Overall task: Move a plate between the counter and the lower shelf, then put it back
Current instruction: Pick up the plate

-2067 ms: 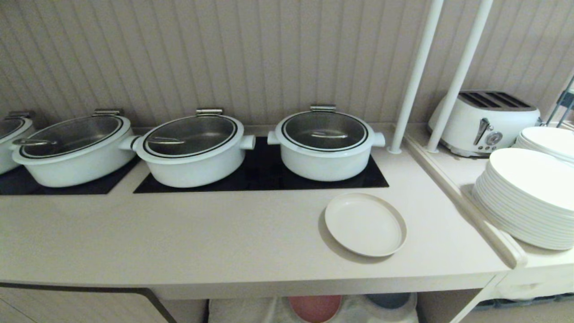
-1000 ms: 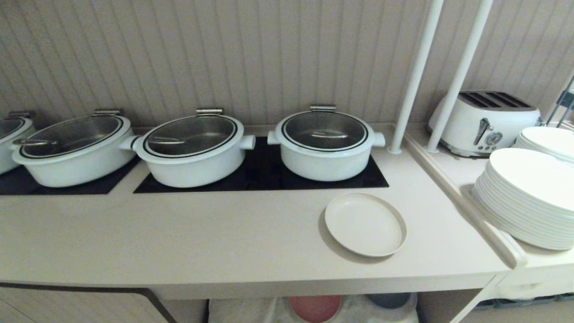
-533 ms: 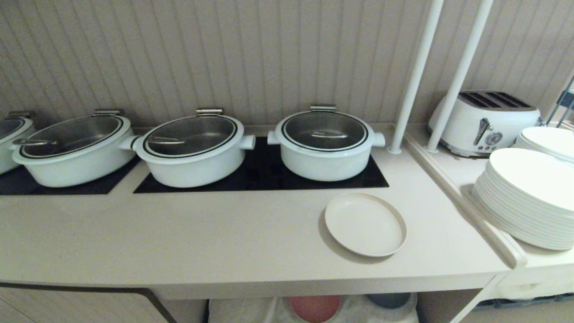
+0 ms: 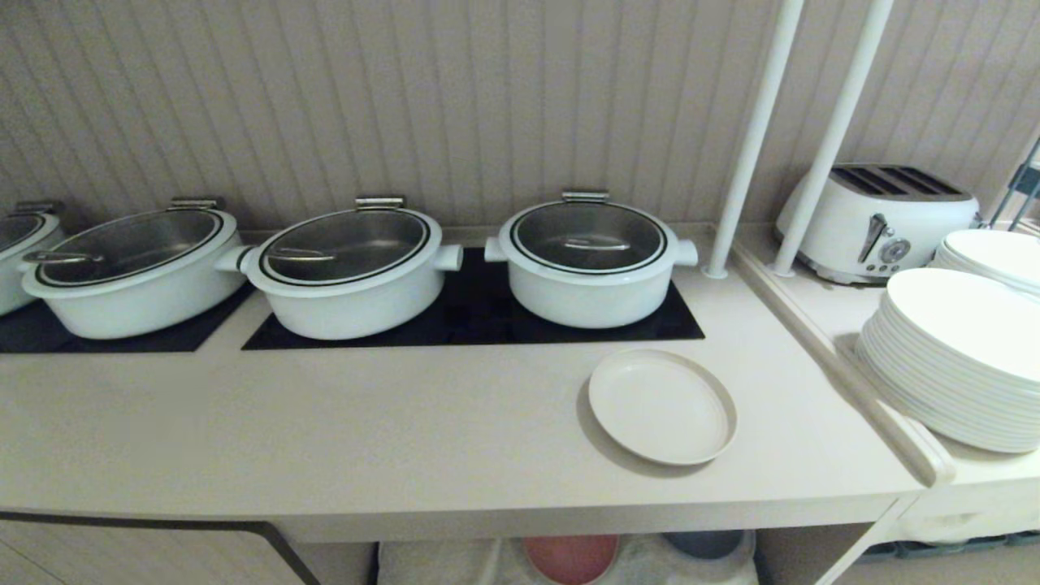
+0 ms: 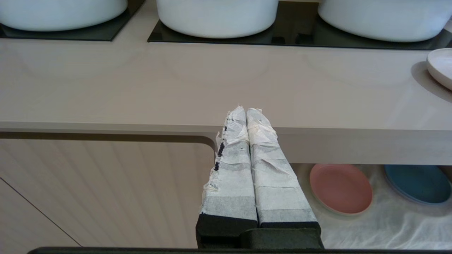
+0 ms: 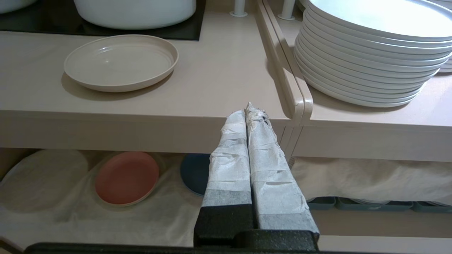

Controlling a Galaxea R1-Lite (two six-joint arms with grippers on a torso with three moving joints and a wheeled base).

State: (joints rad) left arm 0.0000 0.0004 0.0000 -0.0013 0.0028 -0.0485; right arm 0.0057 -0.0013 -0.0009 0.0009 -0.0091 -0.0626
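Observation:
The small cream plate [image 4: 662, 406] [image 6: 121, 62] lies flat on the beige counter [image 4: 366, 422], in front of the rightmost white pot. Its edge just shows in the left wrist view [image 5: 440, 67]. Below the counter's front edge is the lower shelf [image 6: 70, 218] [image 5: 388, 225], draped in wrinkled whitish cloth. My right gripper [image 6: 250, 110] hangs shut and empty in front of the counter edge, to the right of the plate and lower than it. My left gripper [image 5: 246, 112] is also shut and empty, in front of the counter edge further left. Neither arm shows in the head view.
Four lidded white pots [image 4: 589, 260] stand on black glass panels behind the plate. A pink plate [image 6: 126, 178] and a blue plate [image 6: 194, 173] lie on the shelf cloth. A tall stack of glossy white plates [image 4: 959, 357] and a toaster [image 4: 877, 223] occupy the side ledge with white poles [image 4: 756, 138].

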